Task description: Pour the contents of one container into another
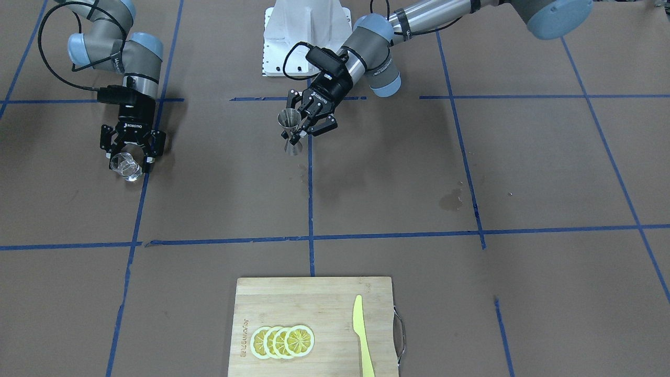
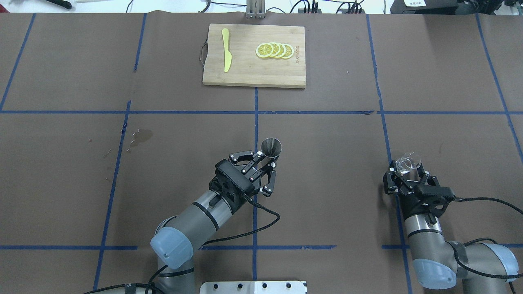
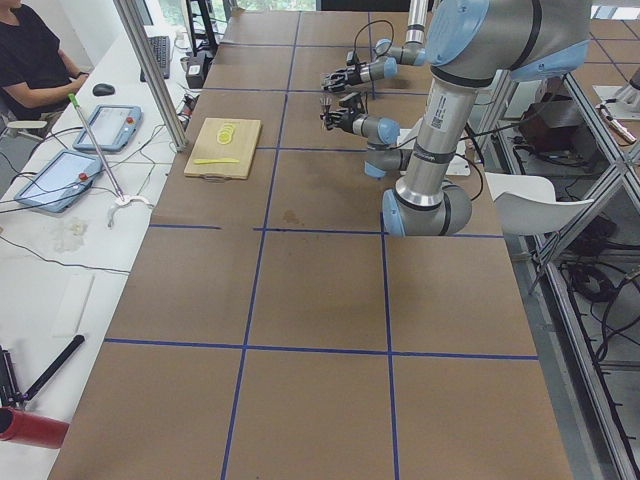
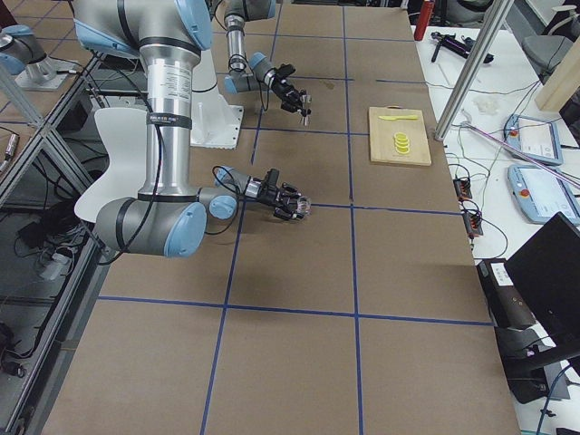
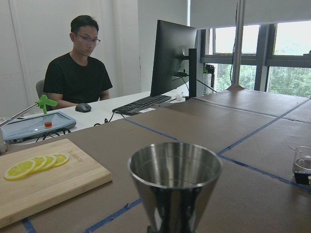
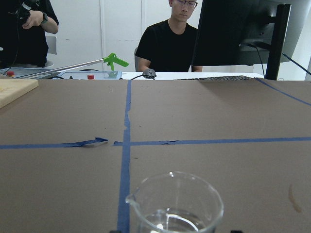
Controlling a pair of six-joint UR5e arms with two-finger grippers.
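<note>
The steel hourglass jigger (image 2: 271, 146) stands upright near the table's centre line, its open cone up. My left gripper (image 2: 269, 160) is shut on its narrow waist, and the jigger (image 5: 175, 179) fills the lower left wrist view. Whether its foot touches the paper I cannot tell. The clear glass measuring cup (image 2: 408, 162) sits upright in my right gripper (image 2: 406, 171), which is closing on it, far out to the right. A little clear liquid lies in the cup (image 6: 175, 206). In the front-facing view the jigger (image 1: 288, 120) and cup (image 1: 125, 166) are widely apart.
A bamboo cutting board (image 2: 245, 73) at the far middle edge carries lemon slices (image 2: 274, 50) and a yellow knife (image 2: 226, 55). A damp stain (image 2: 144, 135) marks the paper left of centre. The robot's base plate (image 2: 253, 287) is at the near edge. Operators sit beyond the far side.
</note>
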